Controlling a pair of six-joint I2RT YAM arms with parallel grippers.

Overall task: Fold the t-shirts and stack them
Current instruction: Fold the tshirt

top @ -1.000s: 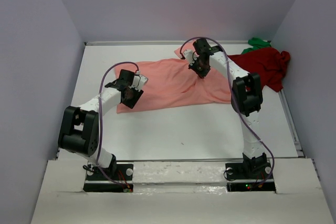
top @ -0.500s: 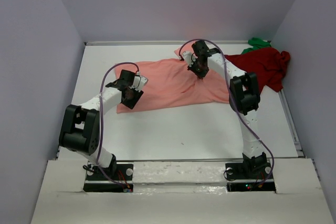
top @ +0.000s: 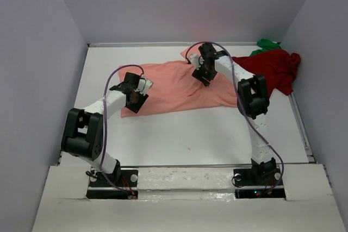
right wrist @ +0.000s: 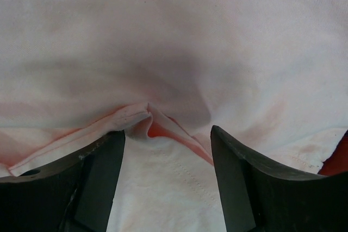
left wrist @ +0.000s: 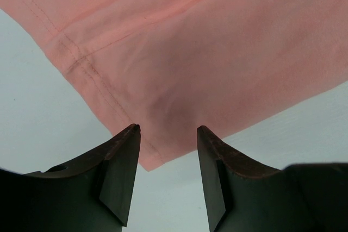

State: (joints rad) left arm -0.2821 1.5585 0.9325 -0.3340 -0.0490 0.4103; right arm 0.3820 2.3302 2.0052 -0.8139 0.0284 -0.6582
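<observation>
The salmon-pink t-shirt (top: 174,88) lies spread across the middle of the table, with a pinched ridge (right wrist: 149,113) standing up in its upper part. My right gripper (top: 202,76) hovers over that ridge, open, and the fold lies loose between its fingers (right wrist: 166,131). My left gripper (top: 135,100) is open just above the shirt's near-left hem corner (left wrist: 147,158), gripping nothing (left wrist: 167,129). The dark red t-shirt (top: 272,69) lies crumpled at the back right, beside the pink one. The bright green t-shirt (top: 266,43) shows as a small crumple behind it.
The white table (top: 190,134) is walled by grey panels on the left, back and right. A raised rail (top: 302,123) runs along the right edge. The dark red cloth edge (right wrist: 338,158) sits close to my right fingers.
My right gripper was shut on the pink cloth and now stands open, leaving a small raised fold on the shirt. The left arm has not moved.
</observation>
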